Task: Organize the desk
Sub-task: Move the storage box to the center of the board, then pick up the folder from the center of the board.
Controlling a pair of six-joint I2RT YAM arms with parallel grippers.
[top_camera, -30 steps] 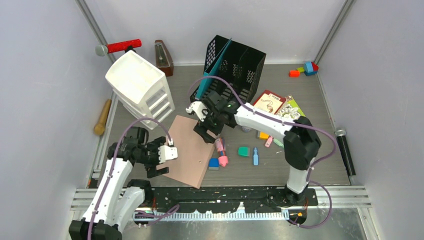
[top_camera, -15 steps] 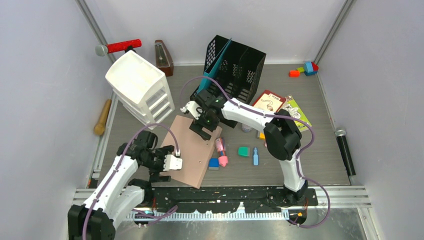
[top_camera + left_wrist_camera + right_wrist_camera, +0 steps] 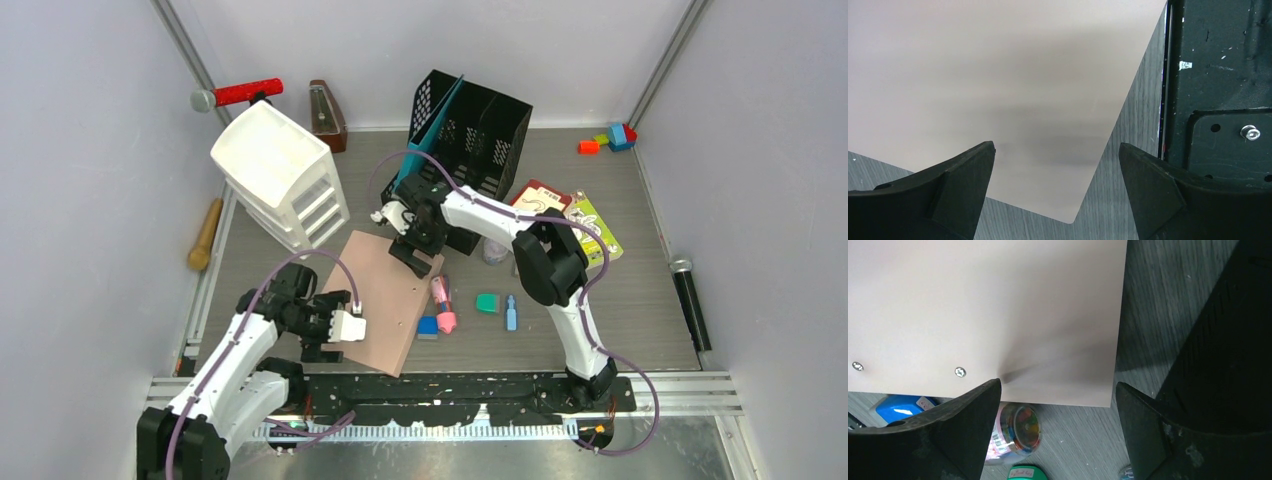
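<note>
Grey wood-grain desk (image 3: 640,310) below, my left pincer (image 3: 1056,147) and right pincer (image 3: 1058,385) both gaping wide, empty, over corners of the pink board (image 3: 385,300).

The desk (image 3: 640,320) is a grey-brown wood-grain top. A pinkish-brown board (image 3: 380,300) lies flat left of centre, reaching almost to the near edge. Just right of it sit a pink tube (image 3: 443,305), a blue block (image 3: 428,325), a green eraser (image 3: 487,302) and a small pale-blue piece (image 3: 511,312). A white drawer unit (image 3: 280,175) stands by the left edge and a black mesh file rack (image 3: 470,130) by the far edge. Coloured blocks (image 3: 610,138) sit in the far right corner. Towards the right edge lie what look like booklets (image 3: 592,225).
</note>
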